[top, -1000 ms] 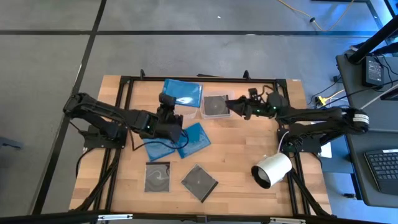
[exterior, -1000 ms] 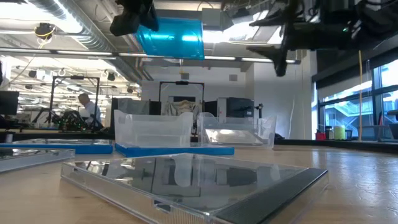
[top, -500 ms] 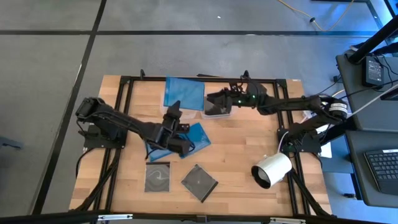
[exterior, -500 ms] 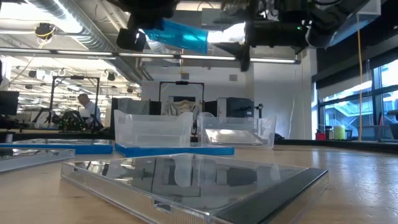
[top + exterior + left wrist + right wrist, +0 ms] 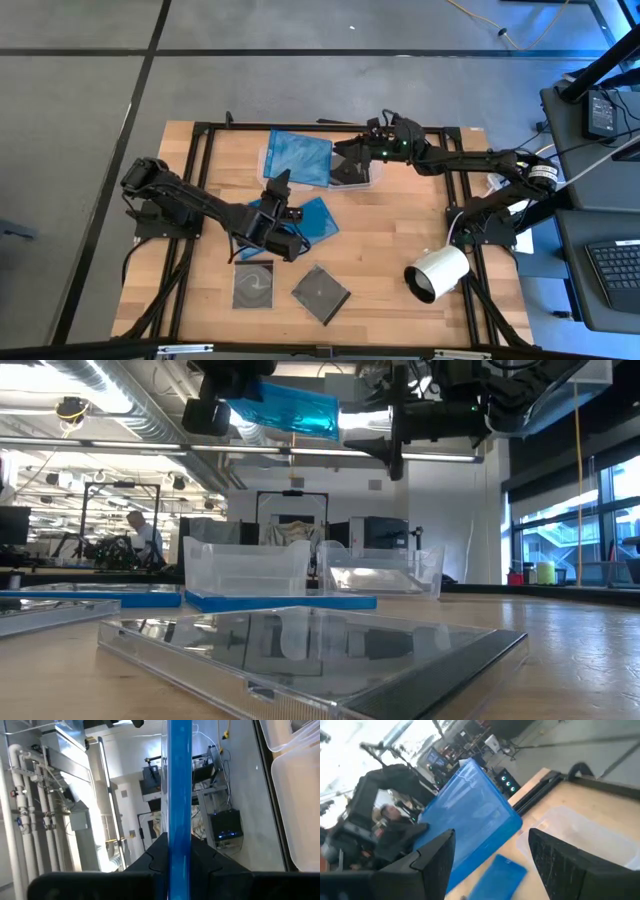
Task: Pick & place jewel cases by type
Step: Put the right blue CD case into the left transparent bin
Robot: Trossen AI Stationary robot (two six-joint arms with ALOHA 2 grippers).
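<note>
Both our arms are shifting from a second ago: our right pincer (image 5: 348,160) is now reaching over the dark-case tub (image 5: 352,170), where earlier it hung further off toward the right edge of the worktop (image 5: 400,250), and our left arm is now stretching lower across the boards.

Our left pincer (image 5: 283,212) is clenched on a blue case (image 5: 283,408), lifting it edge-on above the worktop, just short of the blue-case tub (image 5: 297,158); in the left wrist view the case (image 5: 179,795) is standing as a thin blue bar between the fingers (image 5: 155,860). Our right pincer is standing released, fingers wide, grasping nothing.

We are judging the case to be light, stiff and slippery, with brittle plastic that could crack if squeezed hard; gripping across the thin faces near one edge, as we are doing, seems soundest.

It is looking translucent blue, flat and square. Another blue case (image 5: 318,220) is lying beside the left pincer, and two dark cases (image 5: 252,284) are lying nearer the front edge, beside the white cylinder (image 5: 437,272).
</note>
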